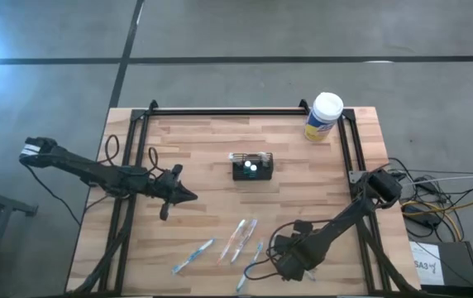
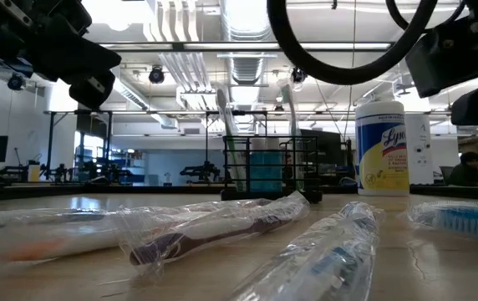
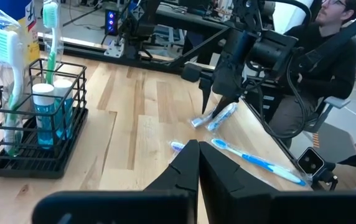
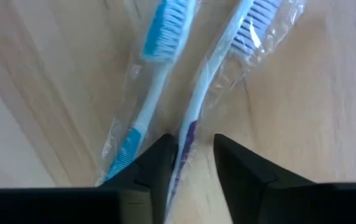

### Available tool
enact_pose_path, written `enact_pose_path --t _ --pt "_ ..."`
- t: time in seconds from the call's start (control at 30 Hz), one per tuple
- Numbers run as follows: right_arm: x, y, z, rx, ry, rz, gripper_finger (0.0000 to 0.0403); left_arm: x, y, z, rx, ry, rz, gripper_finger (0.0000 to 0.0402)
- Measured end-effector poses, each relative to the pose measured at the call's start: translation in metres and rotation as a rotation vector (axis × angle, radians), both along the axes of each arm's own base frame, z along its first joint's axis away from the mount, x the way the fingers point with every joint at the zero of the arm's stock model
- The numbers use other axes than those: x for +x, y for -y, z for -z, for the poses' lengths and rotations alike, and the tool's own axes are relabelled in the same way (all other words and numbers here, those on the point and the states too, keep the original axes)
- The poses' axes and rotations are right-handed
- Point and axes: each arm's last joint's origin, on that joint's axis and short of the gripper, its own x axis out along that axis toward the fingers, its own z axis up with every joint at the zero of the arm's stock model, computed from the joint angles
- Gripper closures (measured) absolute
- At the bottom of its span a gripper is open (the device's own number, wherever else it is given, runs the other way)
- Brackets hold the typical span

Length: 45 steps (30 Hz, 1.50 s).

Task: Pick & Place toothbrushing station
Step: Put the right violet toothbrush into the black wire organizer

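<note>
Right gripper (image 4: 190, 152) is down on the desk (image 1: 203, 145), jaws straddling a wrapped purple brush (image 4: 228, 56), looks not quite clamped. Left gripper (image 3: 198, 163) clenched empty near the caddy (image 3: 35, 118).

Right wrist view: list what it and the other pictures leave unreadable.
- Right wrist view: right end effector straddles a wrapped purple-handled toothbrush; contact is hidden by its fingers.
- High view: that grasp is too small, under the arm.
- Low view: caddy base partly hidden behind wrapped toothbrushes; the end effectors are cut off above.
</note>
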Motion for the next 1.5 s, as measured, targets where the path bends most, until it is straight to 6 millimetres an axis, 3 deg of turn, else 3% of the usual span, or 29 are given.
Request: enact_pose_path --t 0.2,0.4,0.57,0.8,1.07,1.23,1.5 --pt "0.001 0.005 -0.001 -0.016 -0.004 -0.035 0.0373 0.000 0.000 -0.001 -0.002 0.005 0.001 0.0392" --pt "-0.003 0.013 -0.014 -0.093 0.031 -0.045 0.0384 0.000 0.000 0.000 -0.001 0.005 0.001 0.0394" --pt "-0.011 0.025 -0.058 -0.175 0.198 -0.026 0.0387 0.000 0.000 0.000 0.029 0.010 0.004 0.0389" --pt "-0.029 0.043 -0.132 -0.377 0.632 -0.046 0.0388 0.000 0.000 0.000 0.031 0.009 0.003 0.0394" --pt "-0.024 0.085 -0.192 -0.524 0.908 -0.149 0.0389 0.000 -0.002 -0.001 0.091 0.028 -0.063 0.0394" --pt "-0.020 0.121 -0.197 -0.506 1.129 -0.252 0.0389 -0.001 -0.003 -0.003 0.085 0.045 -0.065 0.0398" --pt "-0.033 0.177 -0.161 -0.550 1.343 -0.317 0.0390 -0.003 -0.004 -0.008 0.129 0.084 -0.070 0.0392"
